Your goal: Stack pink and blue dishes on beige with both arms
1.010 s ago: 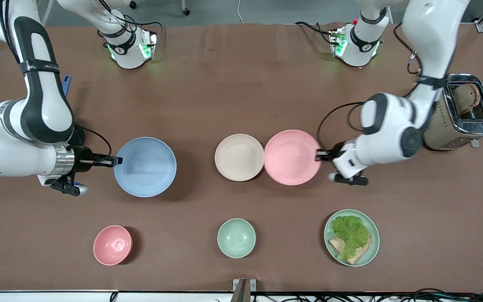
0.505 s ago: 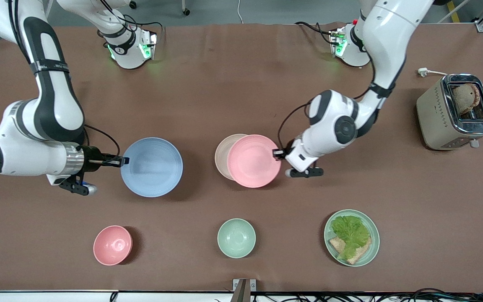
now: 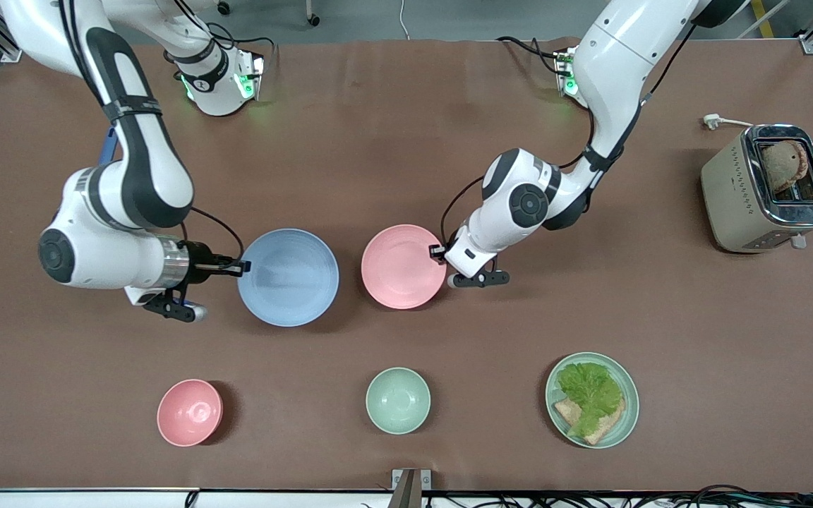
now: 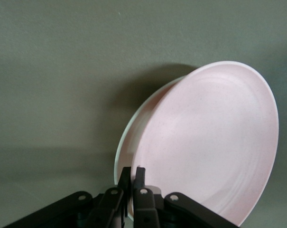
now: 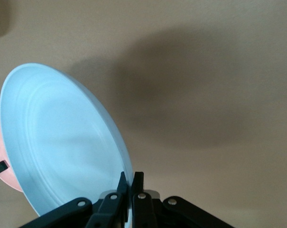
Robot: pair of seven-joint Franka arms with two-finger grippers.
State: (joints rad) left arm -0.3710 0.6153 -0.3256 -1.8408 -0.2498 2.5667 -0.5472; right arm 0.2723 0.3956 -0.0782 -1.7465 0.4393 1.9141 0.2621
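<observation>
The pale pink plate (image 3: pixel 404 267) covers the beige plate completely in the front view. My left gripper (image 3: pixel 437 252) is shut on the pink plate's rim at the edge toward the left arm's end. In the left wrist view the pink plate (image 4: pixel 205 142) sits tilted over a thin pale rim of the beige plate (image 4: pixel 119 152), with the left gripper (image 4: pixel 132 173) pinching the pink rim. Beside them, toward the right arm's end, is the light blue plate (image 3: pixel 288 277). My right gripper (image 3: pixel 243 267) is shut on its rim. The right wrist view shows the blue plate (image 5: pixel 62 142) tilted in the right gripper (image 5: pixel 132 178).
Nearer the camera stand a small pink bowl (image 3: pixel 190 413), a mint-green bowl (image 3: pixel 398 400) and a mint-green plate (image 3: pixel 625 416) with lettuce and bread. A toaster (image 3: pixel 731 204) holding bread sits at the left arm's end, its plug (image 3: pixel 711 120) lying loose.
The left arm carried the pink plate from beside the beige plate to over it, hiding it. The right arm brought the blue plate closer to the middle.
</observation>
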